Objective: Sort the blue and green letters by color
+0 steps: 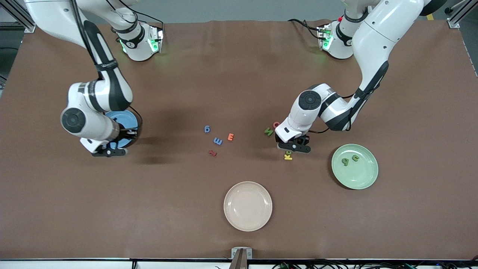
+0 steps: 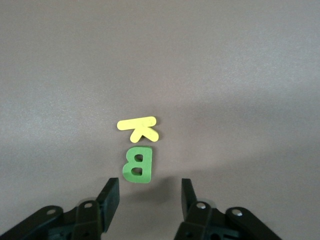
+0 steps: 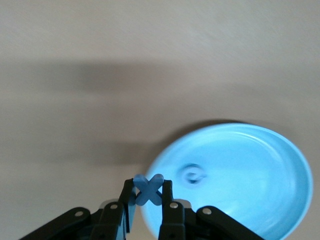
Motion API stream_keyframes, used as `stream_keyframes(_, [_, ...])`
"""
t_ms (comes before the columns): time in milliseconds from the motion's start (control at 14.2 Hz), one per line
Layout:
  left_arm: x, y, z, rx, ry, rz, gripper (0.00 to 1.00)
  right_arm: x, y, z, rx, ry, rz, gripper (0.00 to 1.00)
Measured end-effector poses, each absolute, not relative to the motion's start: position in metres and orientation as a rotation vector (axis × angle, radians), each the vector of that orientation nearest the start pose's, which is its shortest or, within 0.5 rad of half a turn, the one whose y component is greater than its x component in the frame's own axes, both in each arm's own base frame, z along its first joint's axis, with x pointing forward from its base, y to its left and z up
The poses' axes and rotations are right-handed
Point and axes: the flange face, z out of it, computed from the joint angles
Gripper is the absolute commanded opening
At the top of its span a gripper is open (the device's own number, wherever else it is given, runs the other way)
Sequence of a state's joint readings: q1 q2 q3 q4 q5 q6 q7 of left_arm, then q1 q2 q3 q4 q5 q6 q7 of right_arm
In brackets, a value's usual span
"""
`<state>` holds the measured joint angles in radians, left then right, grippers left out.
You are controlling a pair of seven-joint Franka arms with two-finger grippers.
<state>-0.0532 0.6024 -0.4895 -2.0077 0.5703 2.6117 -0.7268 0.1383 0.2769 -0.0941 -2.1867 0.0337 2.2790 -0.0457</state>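
Table covering point(image 1: 231, 74): a brown mat is lying flat over nearly the whole surface, showing faint creases toward the arms' bases.
Light: soft shadows are falling on the mat in blurred patches, and green glows are showing near the top edge.
Frame rails point(image 1: 15, 15): grey metal rails are standing at the upper corners.
Near edge: a small metal bracket point(image 1: 241, 254) is sitting at the middle, with dark cables point(image 1: 336, 264) running alongside.

Green B point(image 2: 137, 166) beside yellow K point(image 2: 139, 127) (blue X point(image 3: 148, 189), blue plate point(image 3: 260, 170))
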Motion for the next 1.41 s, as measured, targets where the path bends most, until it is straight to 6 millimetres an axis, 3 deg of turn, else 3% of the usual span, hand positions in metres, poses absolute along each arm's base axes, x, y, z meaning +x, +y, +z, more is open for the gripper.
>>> stream_keyframes(141, [0.521, -0.317, 0.190, -3.152, 0.343, -0.188, 0.55, 0.515, -0.010, 0.227, -3.119, -0.152, 0.249, 0.06])
stream_keyframes(212, [0.521, -0.315, 0.189, -3.149, 0.354, -0.185, 0.55, 0.506, -0.022, 0.219, -3.117, -0.164, 0.232, 0.32])
stream_keyframes(283, [0.522, -0.313, 0.187, -3.146, 0.361, -0.181, 0.54, 0.498, -0.032, 0.212, -3.115, -0.162, 0.228, 0.81])
stream_keyframes(353, [0.522, -0.312, 0.185, -3.145, 0.365, -0.177, 0.53, 0.493, -0.039, 0.208, -3.114, -0.152, 0.234, 1.00])
stream_keyframes(707, [0.523, -0.310, 0.180, -3.145, 0.368, -0.166, 0.50, 0.491, -0.046, 0.208, -3.111, -0.126, 0.235, 1.00])
stream_keyframes(919, [0.527, -0.308, 0.177, -3.145, 0.380, -0.162, 0.49, 0.494, -0.023, 0.218, -3.115, -0.055, 0.235, 1.00])
stream_keyframes(1131, [0.531, -0.307, 0.176, -3.148, 0.379, -0.165, 0.43, 0.502, 0.042, 0.231, -3.131, 0.054, 0.192, 1.00])
stream_keyframes(1272, [0.531, -0.307, 0.175, -3.150, 0.378, -0.162, 0.32, 0.506, 0.100, 0.243, -3.135, 0.123, 0.142, 1.00])
stream_keyframes(1413, [0.532, -0.307, 0.176, -3.151, 0.377, -0.165, 0.13, 0.508, 0.154, 0.257, -3.129, 0.181, 0.090, 1.00])
